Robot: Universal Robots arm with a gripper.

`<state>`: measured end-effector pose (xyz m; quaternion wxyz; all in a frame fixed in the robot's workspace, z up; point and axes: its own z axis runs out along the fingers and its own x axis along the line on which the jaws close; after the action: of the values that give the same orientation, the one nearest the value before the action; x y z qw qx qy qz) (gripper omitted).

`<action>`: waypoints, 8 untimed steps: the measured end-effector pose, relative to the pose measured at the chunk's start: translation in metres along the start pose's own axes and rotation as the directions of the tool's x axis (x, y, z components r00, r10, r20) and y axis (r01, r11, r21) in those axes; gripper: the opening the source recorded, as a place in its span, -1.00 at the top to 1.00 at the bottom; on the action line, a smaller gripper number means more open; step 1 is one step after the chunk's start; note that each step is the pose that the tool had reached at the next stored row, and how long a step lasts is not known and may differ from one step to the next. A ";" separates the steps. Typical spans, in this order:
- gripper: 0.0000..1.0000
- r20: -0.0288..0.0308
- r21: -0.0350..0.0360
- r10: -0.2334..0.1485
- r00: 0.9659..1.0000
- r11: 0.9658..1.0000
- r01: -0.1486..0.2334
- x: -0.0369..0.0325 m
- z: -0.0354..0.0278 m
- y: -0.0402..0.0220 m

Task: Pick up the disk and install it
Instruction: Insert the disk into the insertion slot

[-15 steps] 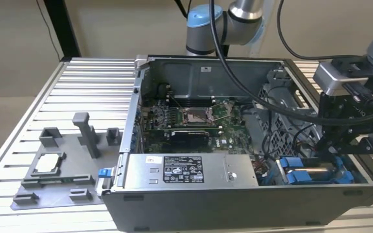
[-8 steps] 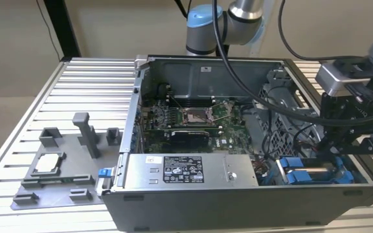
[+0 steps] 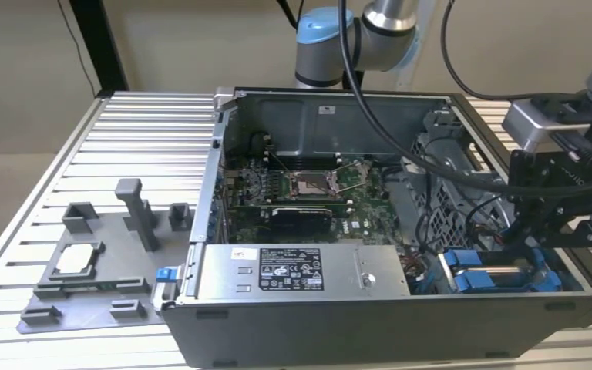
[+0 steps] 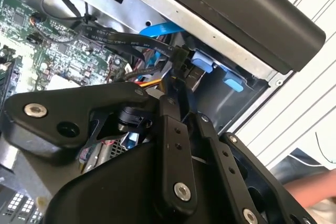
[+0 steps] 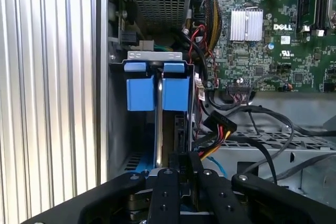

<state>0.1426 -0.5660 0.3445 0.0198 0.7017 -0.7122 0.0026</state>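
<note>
1. Fingers (image 5: 166, 195) sit drawn close together in both wrist views, tips side by side w/ no real gap & nothing seen clamped between them
2. Tips hang just over the near end of the disk (image 5: 158, 108); can't tell whether they touch it
3. The disk sits down in the drive bay (image 5: 118, 129), at the case corner on the exterior view's right, nearest that camera. It has a silver body w/ bright blue rails either side, and two blue tabs show at its far end in the first wrist view
4. Just beside the disk, a bundle of red, yellow & black wires (image 5: 218, 142) runs to a black plug. Thicker black cables (image 5: 273, 124) loop past it over a perforated metal cage
5. Beyond those lies the green motherboard (image 3: 311, 185), w/ a finned silver heatsink (image 5: 247, 24) in the first wrist view & a square socket at its centre in the exterior view
6. Large grey box (image 3: 286, 270) w/ a white label lies along the case's front edge, to the exterior view's left of the disk, w/ wires between the two
7. Computer case (image 3: 378, 331) lies on its side, open on top, on a slatted aluminium worktop (image 3: 142, 146)
8. Arm (image 3: 378, 23) stands behind the case; black hoses drape from it across the opening to the wrist on the exterior view's right
9. Well apart, on the worktop at the exterior view's left, a grey fixture plate (image 3: 90, 297) holds a small square silver chip (image 3: 75, 260)
</note>
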 end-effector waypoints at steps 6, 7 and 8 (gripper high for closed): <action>1.00 -0.008 -0.006 0.000 1.000 1.000 0.000 -0.0013 0.0000 -0.0012; 1.00 -0.008 -0.006 0.000 1.000 1.000 0.000 -0.0016 0.0001 -0.0016; 1.00 -0.008 -0.006 0.000 1.000 1.000 0.000 -0.0019 0.0002 -0.0019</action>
<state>0.1445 -0.5642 0.3442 0.0247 0.7016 -0.7122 0.0035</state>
